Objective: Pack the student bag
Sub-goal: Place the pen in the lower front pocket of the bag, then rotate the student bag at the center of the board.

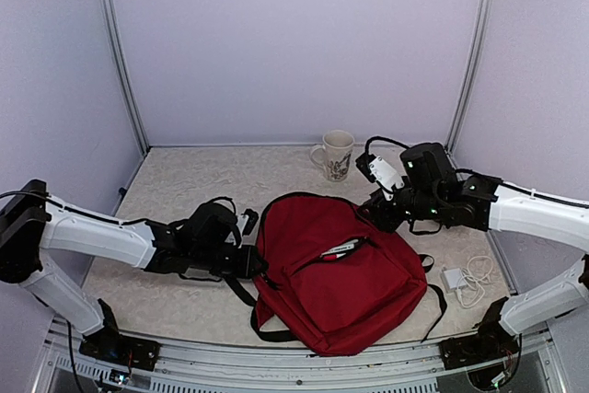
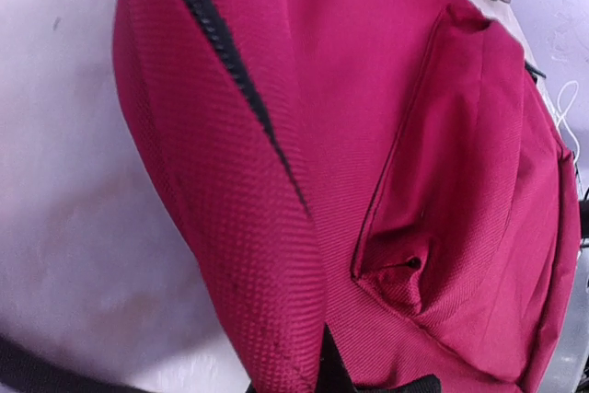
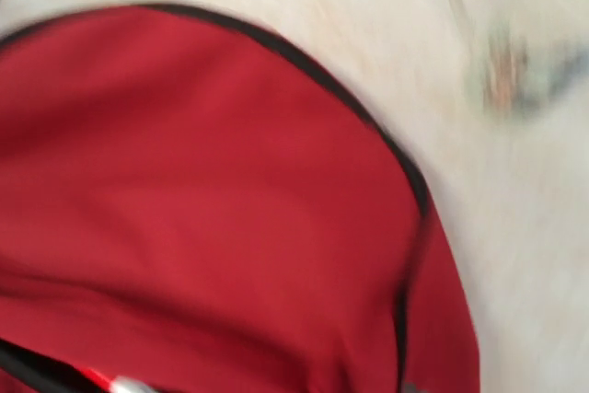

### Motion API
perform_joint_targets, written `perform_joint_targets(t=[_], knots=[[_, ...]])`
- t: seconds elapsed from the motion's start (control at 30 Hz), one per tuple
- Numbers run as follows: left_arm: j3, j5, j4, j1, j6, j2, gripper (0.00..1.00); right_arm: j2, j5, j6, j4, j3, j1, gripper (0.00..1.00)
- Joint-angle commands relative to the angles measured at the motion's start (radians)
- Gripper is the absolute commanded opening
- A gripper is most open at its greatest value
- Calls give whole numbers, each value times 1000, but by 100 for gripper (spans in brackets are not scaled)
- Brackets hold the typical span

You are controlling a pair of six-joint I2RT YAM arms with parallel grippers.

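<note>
Bases of both arms sit at the bottom edge of the overhead view, and just beyond them the student bag (image 1: 322, 292) lies flat on the pale table (image 1: 184, 181), filling the lower centre of the frame with its front face up. It is dark red with black zippers, and black straps (image 1: 241, 294) trail out from its lower left side. The front pocket (image 1: 368, 287) has its zipper open, and a slim red, white and silver item (image 1: 342, 248) shows in the gap; what it is cannot be told. At the lower right, near the bag but apart from it, lies a white charger (image 1: 453, 279) with its coiled cable (image 1: 477, 284). The left arm (image 1: 92, 236) reaches in from the left, and the left tool (image 1: 247, 264) is closed at the bag's left edge among the straps; whether it pinches fabric or strap is hidden. The right arm (image 1: 534, 209) comes in from the right, with the right tool (image 1: 379, 213) over the bag's upper right edge; its wrist view is blurred, so I cannot tell if it is open or closed. Farther back, at upper centre, a patterned mug (image 1: 337, 154) stands upright near the rear wall.
</note>
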Motion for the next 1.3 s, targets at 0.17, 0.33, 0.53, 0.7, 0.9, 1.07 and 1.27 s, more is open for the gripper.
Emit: perform_joint_targets(t=[0.17, 0.33, 0.53, 0.7, 0.9, 1.07, 1.27], knots=[[-115, -63, -154, -146, -68, -193, 84, -31, -235, 383, 7, -106, -22, 47], [91, -171, -360, -23, 82, -289, 99, -4, -204, 468, -17, -138, -29, 46], [305, -72, -365, 246, 232, -39, 99, -27, -86, 597, -41, -206, -86, 49], [474, 8, -337, 301, 333, 272, 99, 16, -61, 639, -122, -251, -88, 51], [557, 113, -307, 314, 337, 455, 86, 125, -161, 658, -24, -321, -87, 44], [425, 121, -240, 319, 288, 368, 23, 263, -154, 597, 63, -288, -111, 3], [177, 137, -189, 285, 189, 230, 0, 395, -129, 419, 136, -120, -238, 0]])
